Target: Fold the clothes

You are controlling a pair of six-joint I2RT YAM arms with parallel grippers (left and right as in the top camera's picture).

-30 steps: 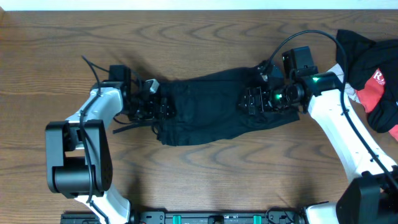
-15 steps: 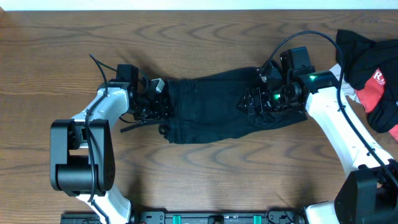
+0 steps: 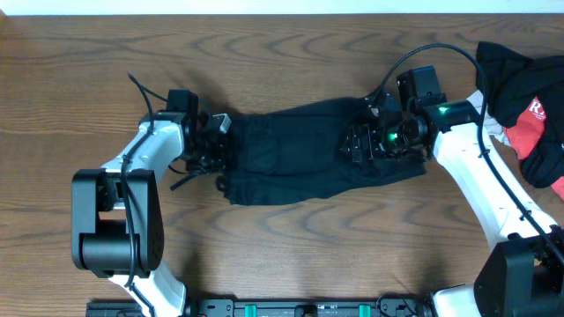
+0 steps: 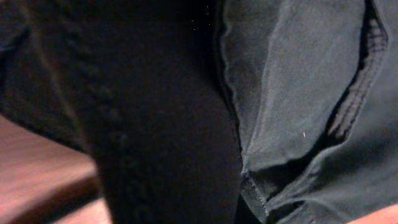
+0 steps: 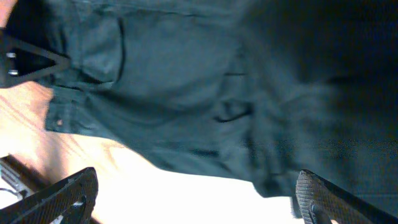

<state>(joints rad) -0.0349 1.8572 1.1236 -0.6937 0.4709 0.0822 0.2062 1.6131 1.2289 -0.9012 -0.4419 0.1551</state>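
The dark garment (image 3: 295, 158) lies in the middle of the overhead frame on the wooden table (image 3: 291, 53). Its long axis runs left to right and climbs a little toward the right end, where the cloth is bunched. My left gripper (image 3: 214, 145) sits at its left end and my right gripper (image 3: 363, 141) over its right end, but from above I cannot tell how either pair of jaws stands. My right wrist view settles one: my fingertips (image 5: 62, 198) show in the lower corners of that frame, spread wide, with a pocket (image 5: 99, 53) and bare wood beyond them. My left wrist view is filled with dark folds and a stitched seam (image 4: 230, 118), so there I cannot tell the jaws. A heap of clothes (image 3: 529, 97), black and red, lies at the right edge of the overhead frame, apart from the garment.
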